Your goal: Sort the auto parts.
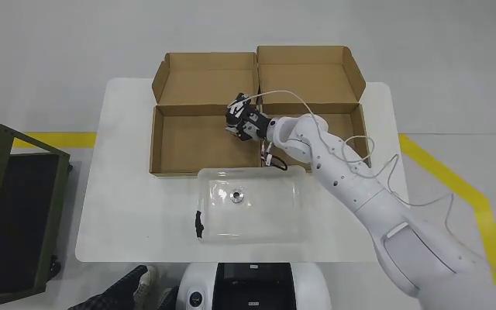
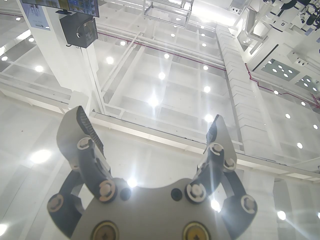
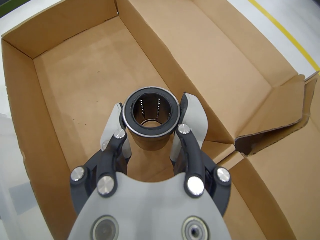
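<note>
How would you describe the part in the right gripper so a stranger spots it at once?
On the white table, behind the clear tray, find the left cardboard box of a pair; the right gripper hangs over it. It grips a hollow metal cylinder with a black end ring and ball rows inside, unlike the small round part in the tray.

The white table (image 1: pixel 124 194) holds three things. Two open brown boxes sit side by side at the far edge, touching each other, with their lids folded back: one box (image 1: pixel 194 143) is near the middle of the table and the other box (image 1: pixel 310 77) is right next to it. A clear tub (image 1: pixel 287 225) sits on the near side, just in front of the boxes.
</note>
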